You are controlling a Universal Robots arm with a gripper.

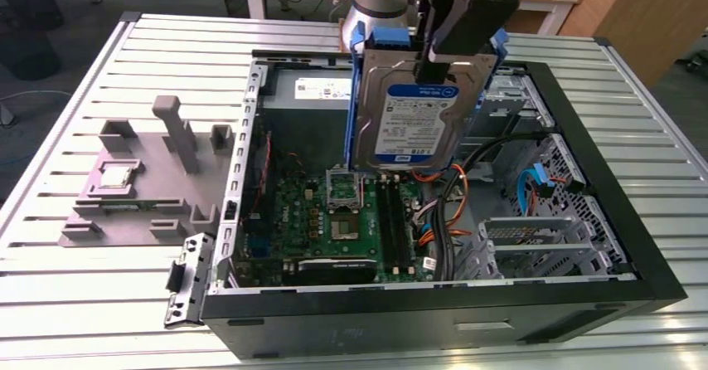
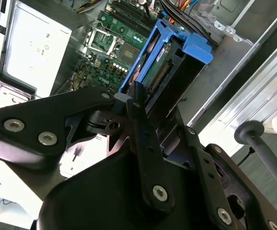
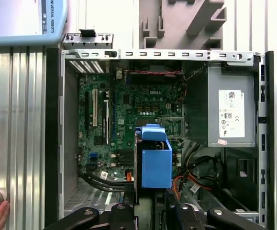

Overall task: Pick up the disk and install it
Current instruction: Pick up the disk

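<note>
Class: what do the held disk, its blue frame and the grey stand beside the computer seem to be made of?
The disk: likely metal, silvery with a dull sheen. The frame: probably plastic, bright uniform blue, matte. The stand: perhaps plastic, flat matte grey, blocky moulded shapes.

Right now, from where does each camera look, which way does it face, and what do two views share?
Exterior view: off the arm, high beside the table, looking down into the open case; shows the arm and the tool holding the disk above the board.
First wrist view: on the arm, looking straight down into the case; shows the tool's black links.
Second wrist view: behind the tool, looking along its fingers at the disk; shows the tool's body.
Shared: both wrist views show the disk's blue bracket over the board.
</note>
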